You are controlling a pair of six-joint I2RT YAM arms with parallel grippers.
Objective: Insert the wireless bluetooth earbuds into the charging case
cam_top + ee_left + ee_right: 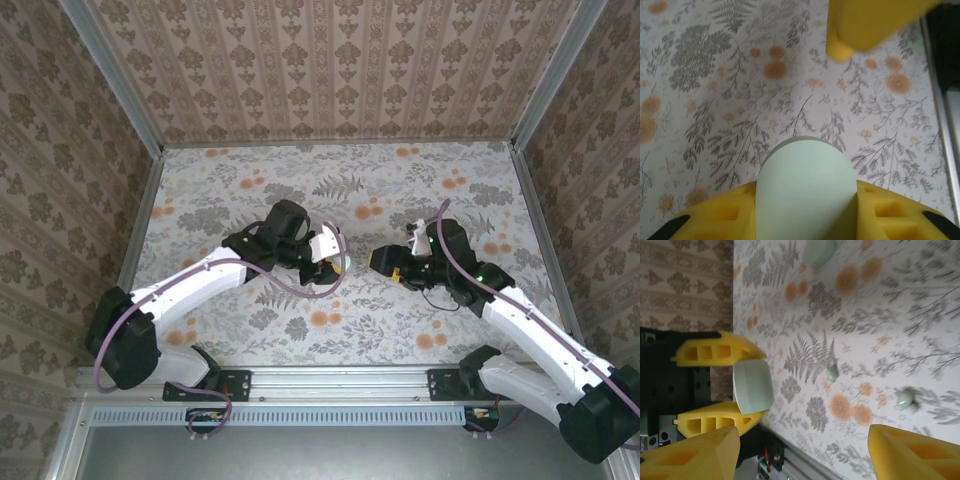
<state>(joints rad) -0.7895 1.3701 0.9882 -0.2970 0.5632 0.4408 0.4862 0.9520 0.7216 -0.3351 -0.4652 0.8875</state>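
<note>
My left gripper (807, 197) is shut on the pale green charging case (806, 185), which is pinched between its yellow fingers (725, 212). In the right wrist view the case (752, 386) sits in those fingers (715, 351), lifted off the table. Two pale green earbuds lie on the floral table, one (832, 372) near the middle and the other (905, 399) further right. My right gripper (800, 455) is open with nothing between its fingers. From above, the left gripper (330, 268) and right gripper (384, 262) face each other mid-table, a short gap apart.
A third pale green rounded piece (819, 251) lies on the table, further from the earbuds. One yellow finger of the right gripper (865, 25) hangs in front of the held case. The aluminium rail (340, 378) runs along the near edge, and patterned walls close in the table.
</note>
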